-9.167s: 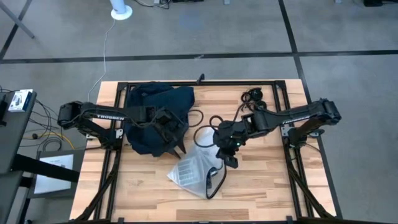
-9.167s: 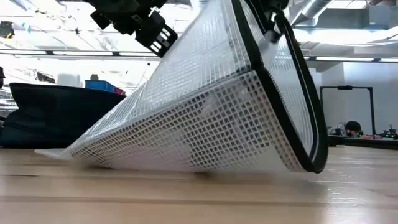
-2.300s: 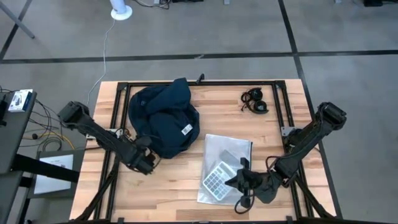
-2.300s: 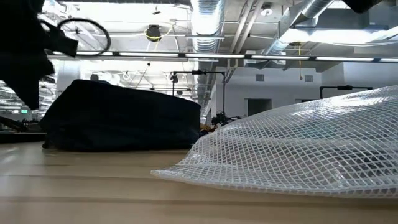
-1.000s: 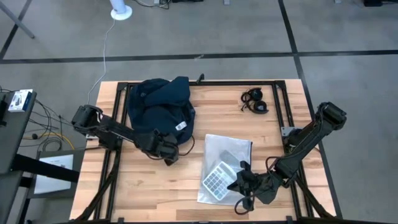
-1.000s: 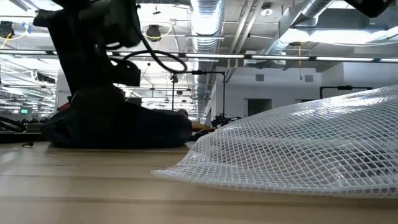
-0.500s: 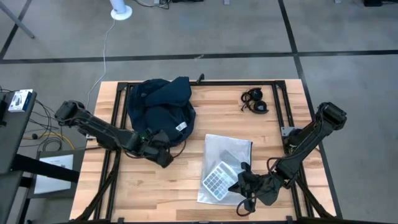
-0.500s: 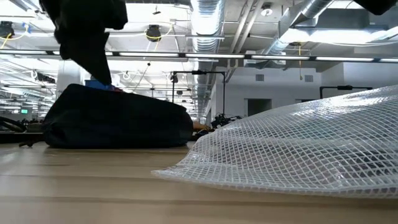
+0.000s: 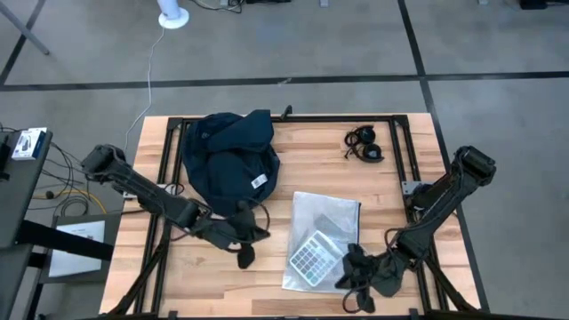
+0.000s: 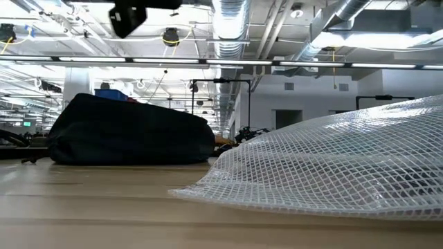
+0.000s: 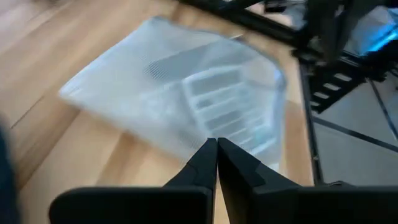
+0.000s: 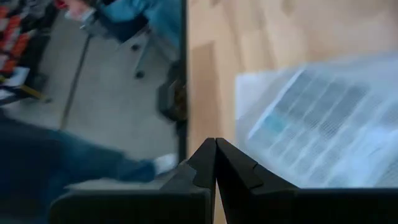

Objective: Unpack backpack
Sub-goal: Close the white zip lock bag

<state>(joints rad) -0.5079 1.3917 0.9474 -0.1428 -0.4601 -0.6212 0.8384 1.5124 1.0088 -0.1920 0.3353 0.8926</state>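
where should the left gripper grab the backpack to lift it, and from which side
Likely the bunched fold at the top of the backpack, near its far end, coming straight down from above. The bag lies slumped and rounded, so its flat sides give little to pinch, while the raised folds do. The left gripper sits just in front of it, fingers shut.

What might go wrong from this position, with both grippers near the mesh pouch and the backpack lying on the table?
1. The left gripper, shut and empty, points toward the mesh pouch; moving forward, it might push the pouch and the calculator inside.
2. The right gripper, also shut, sits at the pouch's near corner and may drag it toward the table edge.
3. The backpack lies apart from both grippers, so unpacking needs a fresh reach.
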